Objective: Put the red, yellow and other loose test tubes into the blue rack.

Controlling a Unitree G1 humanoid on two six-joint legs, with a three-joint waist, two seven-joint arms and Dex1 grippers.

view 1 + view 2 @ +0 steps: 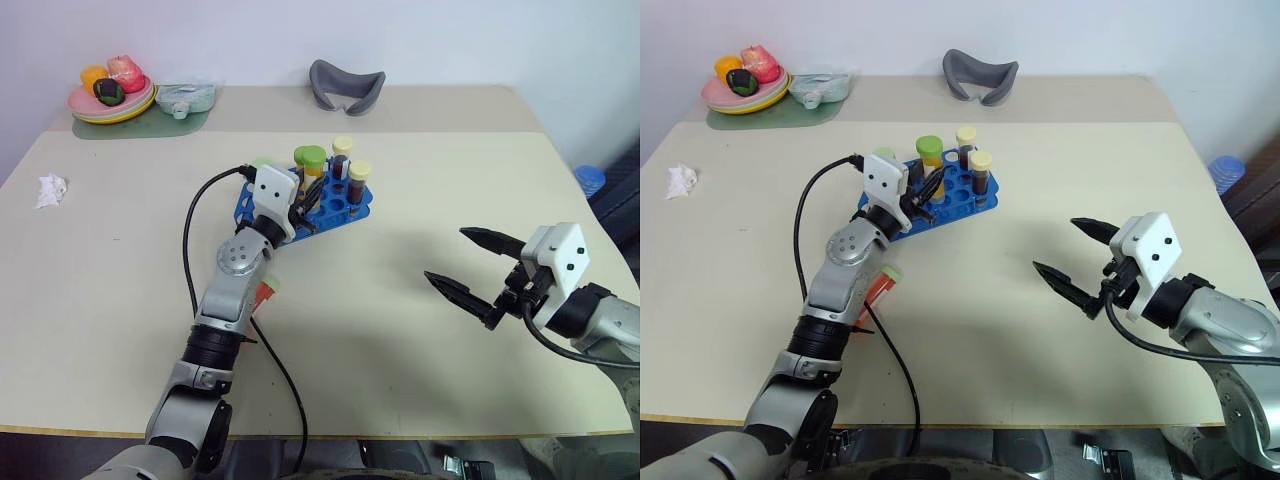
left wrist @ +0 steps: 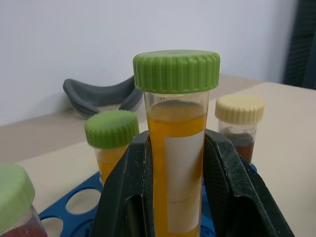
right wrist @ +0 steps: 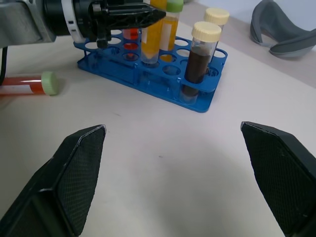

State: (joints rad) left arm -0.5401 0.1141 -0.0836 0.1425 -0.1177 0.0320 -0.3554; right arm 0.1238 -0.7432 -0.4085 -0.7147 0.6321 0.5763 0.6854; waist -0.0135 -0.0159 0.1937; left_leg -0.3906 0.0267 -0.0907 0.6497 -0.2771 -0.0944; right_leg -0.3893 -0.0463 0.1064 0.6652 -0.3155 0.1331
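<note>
Beige tabletop (image 1: 400, 330) runs out to a pale wall. At its far left corner sits a stack of plates (image 1: 112, 103) with toy food, and a crumpled white tissue (image 1: 50, 189) lies near the left edge. The left tool (image 1: 300, 200) is clamped on a tube of orange-yellow liquid with a green cap (image 2: 176, 143), holding it upright over the near side of the blue rack (image 3: 148, 79); whether its bottom end sits in a hole I cannot tell. Beside the left forearm, a tube of red liquid with a pale-green cap (image 3: 29, 85) lies flat on the tabletop, apart from the rack (nothing is touching it). More tubes stand upright in the rack: another orange-yellow one with a green cap (image 2: 111, 143) and one with red liquid (image 3: 130, 34) just beside the held tube, and two dark-brown tubes with pale-yellow caps (image 3: 201, 57) at the rack's right end. A grey curved object (image 1: 346, 86) rests at the far edge behind the rack. Well to the right, the right tool (image 1: 475, 270) hangs above bare tabletop with its jaws spread wide and nothing between them.
</note>
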